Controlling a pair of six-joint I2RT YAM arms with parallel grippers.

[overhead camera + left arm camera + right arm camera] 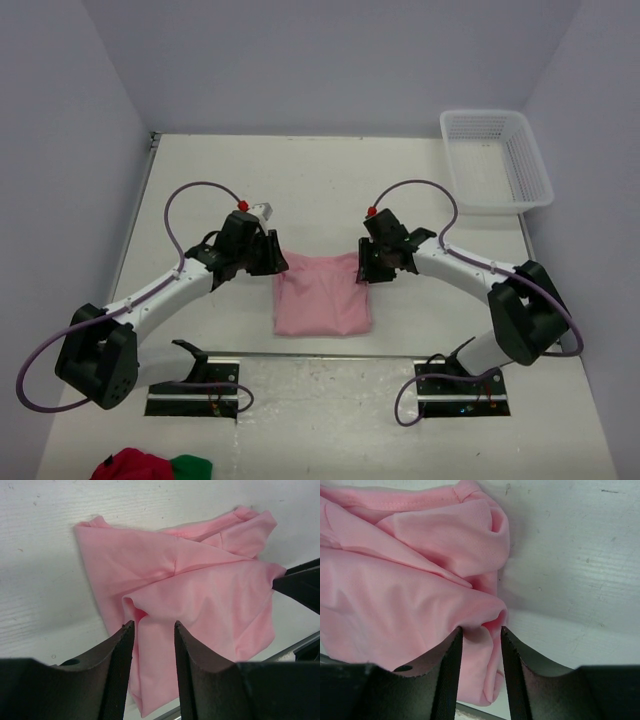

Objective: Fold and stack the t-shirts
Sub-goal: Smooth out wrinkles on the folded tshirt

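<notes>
From above, one pink t-shirt (322, 296) is lying folded on the table (300, 180) near its front edge, between two grippers. The left gripper (268, 255) is sitting at its far left corner and the right gripper (368, 262) at its far right corner. One white basket (497, 205) is standing far right and one red-and-green bundle (150, 466) is lying bottom left; neither wrist view is showing these.

The left wrist view is showing narrowly parted jaws over loosely overlapping layers.

The right wrist view is showing narrow jaws with a fold bunching between them; whether they are gripping it, I cannot tell.
</notes>
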